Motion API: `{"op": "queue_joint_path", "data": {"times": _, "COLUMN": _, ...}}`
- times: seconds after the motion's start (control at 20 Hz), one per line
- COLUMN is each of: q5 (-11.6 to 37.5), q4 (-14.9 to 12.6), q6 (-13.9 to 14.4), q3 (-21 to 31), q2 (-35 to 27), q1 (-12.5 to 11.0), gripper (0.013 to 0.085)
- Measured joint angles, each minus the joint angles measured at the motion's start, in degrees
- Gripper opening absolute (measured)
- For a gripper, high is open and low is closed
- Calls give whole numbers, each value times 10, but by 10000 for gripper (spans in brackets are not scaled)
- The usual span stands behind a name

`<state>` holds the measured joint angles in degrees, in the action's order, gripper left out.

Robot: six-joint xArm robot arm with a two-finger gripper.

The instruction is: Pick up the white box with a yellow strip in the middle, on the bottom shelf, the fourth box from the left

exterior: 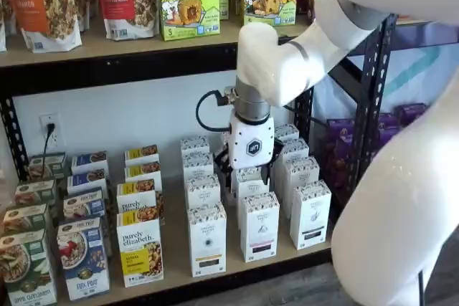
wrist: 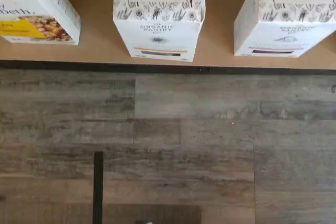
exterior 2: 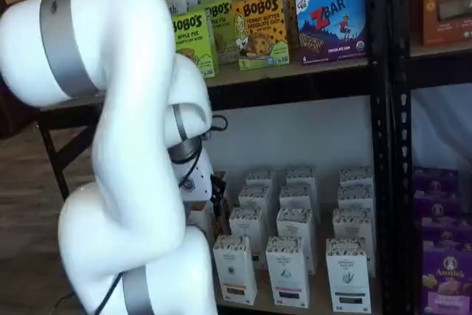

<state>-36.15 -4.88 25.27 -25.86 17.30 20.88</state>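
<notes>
Standing at the front edge of the bottom shelf (exterior: pixel 179 277), the white box (exterior: pixel 207 239) with its yellow strip faces outward, a plain white carton (exterior: pixel 259 226) at its three o'clock and a purely elizabeth box (exterior: pixel 140 250) at its nine. At the box's one o'clock in a shelf view hangs the gripper (exterior: pixel 250 171), fingers hidden among cartons; jaws at their widest, holding nothing visible.

Your white box (wrist: pixel 159 19) stands upright at the front edge of the bottom shelf (wrist: pixel 100 51), its top band speckled dark, a thin yellow strip above a small dark label; in a shelf view it (exterior: pixel 207 238) fronts its row.
</notes>
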Motion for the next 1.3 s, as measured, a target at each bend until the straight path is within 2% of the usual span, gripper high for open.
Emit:
{"op": "queue_joint_path", "data": {"times": 0.3, "q5": 44, "q4": -21, "q6": 29, "q3": -20, "q2": -61, "q1": 10, "gripper": 850}}
{"op": "queue_joint_path", "data": {"times": 0.7, "q5": 81, "q4": -34, "q6": 39, "q3": -57, "q2": -134, "q1": 7, "gripper": 850}}
{"op": "queue_joint_path", "data": {"times": 1.05, "q5": 122, "q4": -75, "q6": 63, "q3": -79, "q2": -198, "q1": -10, "gripper": 850}}
{"op": "queue_joint_path", "data": {"times": 1.2, "q5": 138, "q4": -116, "q6": 93, "q3": -89, "q2": -224, "q1": -20, "gripper": 850}}
{"op": "queue_joint_path", "data": {"times": 1.3, "q5": 155, "q4": -128, "q6": 98, "q3": -94, "q2": -241, "q1": -27, "gripper": 850}}
